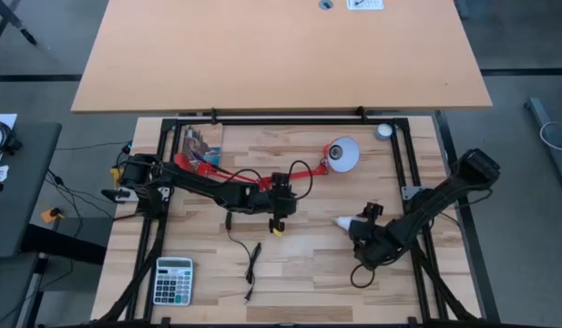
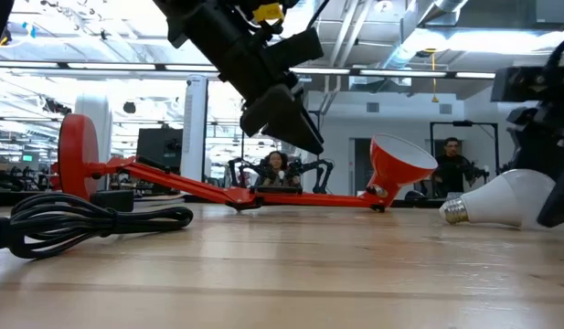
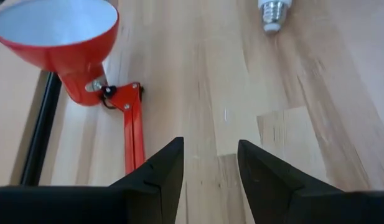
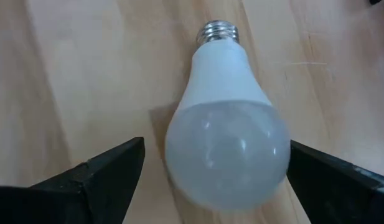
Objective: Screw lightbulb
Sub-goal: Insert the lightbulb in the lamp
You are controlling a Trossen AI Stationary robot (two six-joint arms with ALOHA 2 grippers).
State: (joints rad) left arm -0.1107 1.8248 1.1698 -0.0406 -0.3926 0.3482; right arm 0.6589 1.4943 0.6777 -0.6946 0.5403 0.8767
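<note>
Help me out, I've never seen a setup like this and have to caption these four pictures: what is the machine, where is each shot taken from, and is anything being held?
It is a robot with two dark arms working at a wooden table. One picture looks straight down, one looks level across the tabletop, and two come from cameras on the wrists. On the table lie a red lamp, a calculator, a black cable and the lightbulb. The right gripper is open, its fingers on either side of the bulb, which lies on the wood and is not yet gripped. The left gripper hangs open above the table near the lamp's arm, holding nothing.
</note>
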